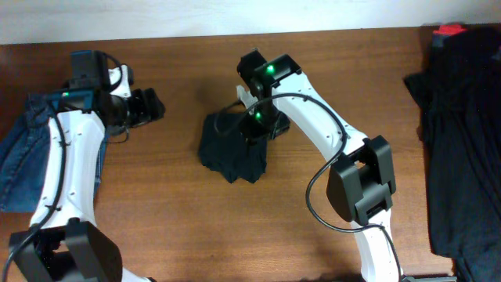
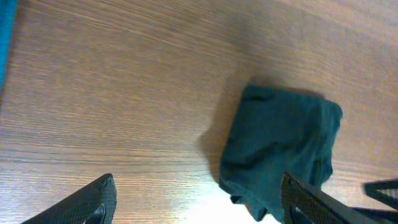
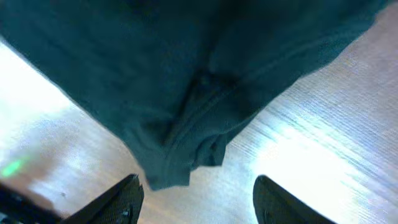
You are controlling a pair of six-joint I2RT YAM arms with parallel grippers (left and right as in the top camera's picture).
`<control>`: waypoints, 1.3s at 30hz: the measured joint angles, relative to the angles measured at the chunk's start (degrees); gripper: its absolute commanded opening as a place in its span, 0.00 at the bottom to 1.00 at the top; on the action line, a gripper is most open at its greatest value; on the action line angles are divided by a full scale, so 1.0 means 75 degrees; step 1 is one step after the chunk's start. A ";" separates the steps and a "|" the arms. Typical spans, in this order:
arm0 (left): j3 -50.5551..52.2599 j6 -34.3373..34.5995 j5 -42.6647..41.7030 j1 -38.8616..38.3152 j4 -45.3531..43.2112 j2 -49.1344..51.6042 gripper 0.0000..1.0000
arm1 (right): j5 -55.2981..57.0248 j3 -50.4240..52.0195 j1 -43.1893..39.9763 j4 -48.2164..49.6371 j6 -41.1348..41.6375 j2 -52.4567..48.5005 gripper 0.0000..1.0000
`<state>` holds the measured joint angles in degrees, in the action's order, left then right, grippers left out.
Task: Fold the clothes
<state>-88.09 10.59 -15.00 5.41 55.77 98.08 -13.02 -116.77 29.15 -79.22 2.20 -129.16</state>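
Observation:
The clothes, a black T-shirt (image 1: pixel 233 149), lie in a small crumpled bundle in the middle of the wooden table. My right gripper (image 1: pixel 255 127) hangs over the bundle's upper right part. In the right wrist view the right gripper (image 3: pixel 198 202) is open, its dark fingers (image 3: pixel 115 202) spread apart with only bare table between them, and a hem of the T-shirt (image 3: pixel 186 74) lies just ahead of them. My left gripper (image 1: pixel 149 106) stands well left of the bundle. The left gripper (image 2: pixel 199 208) is open and empty, with the T-shirt (image 2: pixel 280 155) lying ahead to the right.
Blue denim jeans (image 1: pixel 23 157) lie at the left table edge under the left arm. A pile of dark garments (image 1: pixel 462 133) covers the right side, with something red (image 1: pixel 450 31) at its top. Bare wood (image 1: pixel 188 227) lies in front of the bundle.

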 measured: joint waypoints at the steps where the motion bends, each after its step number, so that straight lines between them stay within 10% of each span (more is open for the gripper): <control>1: 0.0000 -0.0017 -0.0020 -0.0052 0.0012 0.0009 0.84 | -0.0026 0.0274 0.0000 0.0085 -0.0035 0.0000 0.64; 34: 0.0003 -0.1070 -0.0772 -0.1635 -0.1329 0.3060 0.82 | -0.1486 0.1431 0.0000 0.1067 0.0044 0.0000 0.52; 36: 0.0003 -0.1070 -0.0772 -0.1635 -0.1393 0.3162 0.82 | -0.1489 0.1463 0.0000 0.1102 0.0050 0.0000 0.46; 39: 0.0003 -0.1070 -0.0775 -0.1635 -0.1504 0.3182 0.82 | -0.1513 0.1684 0.0000 0.1396 0.0047 0.0000 0.09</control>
<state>-88.07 2.57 -20.82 -6.85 44.49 121.95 -24.36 -104.14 29.15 -68.75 2.55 -129.16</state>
